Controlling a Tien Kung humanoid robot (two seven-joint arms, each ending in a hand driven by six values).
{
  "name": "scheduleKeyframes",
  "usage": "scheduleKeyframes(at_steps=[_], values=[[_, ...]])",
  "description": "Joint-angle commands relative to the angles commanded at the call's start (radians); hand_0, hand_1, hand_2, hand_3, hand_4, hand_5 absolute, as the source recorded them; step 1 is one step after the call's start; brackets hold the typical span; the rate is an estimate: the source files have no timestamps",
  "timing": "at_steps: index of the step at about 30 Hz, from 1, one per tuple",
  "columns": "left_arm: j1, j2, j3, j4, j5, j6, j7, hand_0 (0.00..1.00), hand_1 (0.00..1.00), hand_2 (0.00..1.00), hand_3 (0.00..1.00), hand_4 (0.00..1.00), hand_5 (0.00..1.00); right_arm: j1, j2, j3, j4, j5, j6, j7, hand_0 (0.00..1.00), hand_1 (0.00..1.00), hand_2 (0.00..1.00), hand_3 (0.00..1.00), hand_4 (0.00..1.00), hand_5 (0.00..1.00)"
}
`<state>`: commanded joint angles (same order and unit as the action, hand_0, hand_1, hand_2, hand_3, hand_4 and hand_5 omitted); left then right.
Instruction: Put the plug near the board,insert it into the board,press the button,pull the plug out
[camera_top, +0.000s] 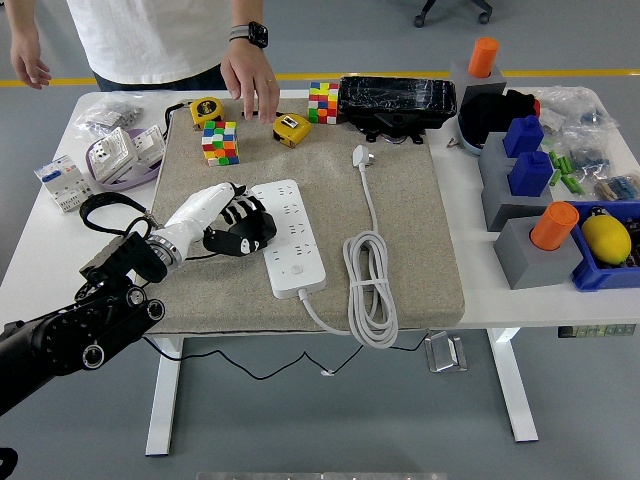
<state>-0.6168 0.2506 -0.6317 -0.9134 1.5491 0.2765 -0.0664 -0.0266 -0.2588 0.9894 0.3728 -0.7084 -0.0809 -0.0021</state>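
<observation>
White shell and black fingers: that is my left hand (232, 222), reaching in from the near left over the beige mat (400, 200). Its fingers are curled around a black plug; the fingertips (262, 232) lie over the left edge of the power strip, about halfway along it. My right arm is out of the camera's view.

The white power strip (288, 238) lies lengthwise on the mat, its far end pointing away from me and its button (295, 268) toward the near end. From that near end its white cable runs right into a coil (370, 285) lying flat on the mat, just beside the strip. From the coil the cable goes far-ward to the white plug (361, 156), which lies loose on the mat, well apart from my hand and to the right of the strip's far end.

Farther out, a multicoloured cube (221, 142) sits at the mat's far left. At the far edge a person's hand (254, 88) with a wristwatch hangs over the table, fingers down just beside a yellow tape measure (291, 128). A second cube (323, 102) and a black case (396, 100) stand to its right.
</observation>
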Motion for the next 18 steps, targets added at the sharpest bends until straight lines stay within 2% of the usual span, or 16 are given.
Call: scheduleKeyframes(at_steps=[15, 16, 18], values=[[0.004, 0.007, -0.004, 0.003, 0.001, -0.013, 0.002, 0.454, 0.45, 0.49, 0.542, 0.712, 0.002, 0.002, 0.0, -0.002, 0.001, -0.001, 0.0, 0.0, 0.603, 0.625, 0.626, 0.546, 0.927, 0.485], [0.004, 0.007, -0.003, 0.004, -0.004, -0.015, 0.001, 0.526, 0.514, 0.556, 0.575, 0.761, 0.002, 0.003, 0.0, -0.002, 0.001, -0.001, 0.0, 0.0, 0.601, 0.625, 0.625, 0.546, 0.927, 0.484], [0.005, 0.006, -0.002, 0.006, -0.013, -0.014, -0.003, 0.526, 0.514, 0.556, 0.575, 0.761, 0.002, 0.003, 0.0, -0.002, 0.001, 0.0, 0.0, 0.0, 0.601, 0.625, 0.625, 0.546, 0.927, 0.484]])
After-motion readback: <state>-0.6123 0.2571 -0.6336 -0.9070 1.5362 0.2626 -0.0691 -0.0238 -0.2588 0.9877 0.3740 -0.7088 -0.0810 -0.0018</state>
